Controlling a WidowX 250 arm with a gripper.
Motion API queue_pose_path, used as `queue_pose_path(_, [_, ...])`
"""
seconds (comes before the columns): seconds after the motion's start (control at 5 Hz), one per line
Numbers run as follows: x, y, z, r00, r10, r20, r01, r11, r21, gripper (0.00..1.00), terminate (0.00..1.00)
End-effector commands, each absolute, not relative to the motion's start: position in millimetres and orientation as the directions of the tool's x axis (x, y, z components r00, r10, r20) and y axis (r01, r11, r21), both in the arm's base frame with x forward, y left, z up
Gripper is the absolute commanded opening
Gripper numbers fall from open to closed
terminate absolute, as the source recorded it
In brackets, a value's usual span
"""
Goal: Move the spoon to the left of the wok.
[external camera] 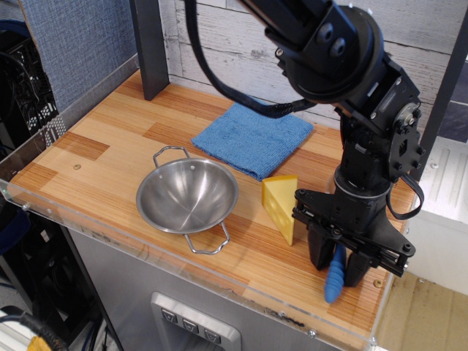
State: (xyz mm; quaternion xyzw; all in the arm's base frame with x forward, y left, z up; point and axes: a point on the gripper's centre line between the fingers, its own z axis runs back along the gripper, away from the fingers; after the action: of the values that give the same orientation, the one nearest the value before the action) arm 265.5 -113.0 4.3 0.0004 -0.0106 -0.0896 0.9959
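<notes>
Over on the left half of the table [95,157] sits the wok [187,195], empty, one loop handle toward the back and one toward the front edge. Behind it a blue cloth [253,138] lies flat. Just right of the wok, a yellow cheese wedge [281,205]. And at the far right, the black gripper [338,266] reaches down, jaws pinching the spoon [334,276] by its ribbed blue handle near the front corner; the spoon's bowl is hidden

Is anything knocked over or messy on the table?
Nothing is spilled. The cheese wedge sits close beside the gripper, which is closed on the spoon. The wok sits upright and the blue cloth lies flat.
</notes>
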Motion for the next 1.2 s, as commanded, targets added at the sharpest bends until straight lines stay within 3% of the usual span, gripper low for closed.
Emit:
queue_pose_path(0.0, [265.9,-111.9,41.2,0.971,-0.232,0.057,0.235,0.97,-0.055,0.0,0.0])
queue_pose_path(0.2, [265.9,-106.8,71.2,0.962,-0.265,0.068,0.271,0.957,-0.107,0.0,0.0])
queue_pose_path(0.4, [265.2,-79.3,111.1,0.963,-0.254,0.089,0.266,0.95,-0.161,0.0,0.0])
queue_pose_path(0.6, [271.0,-28.3,126.0,0.974,-0.218,0.056,0.225,0.957,-0.185,0.0,0.0])
queue_pose_path(1.0, [269.3,71.1,100.6,0.985,-0.169,-0.04,0.161,0.975,-0.153,0.0,0.0])
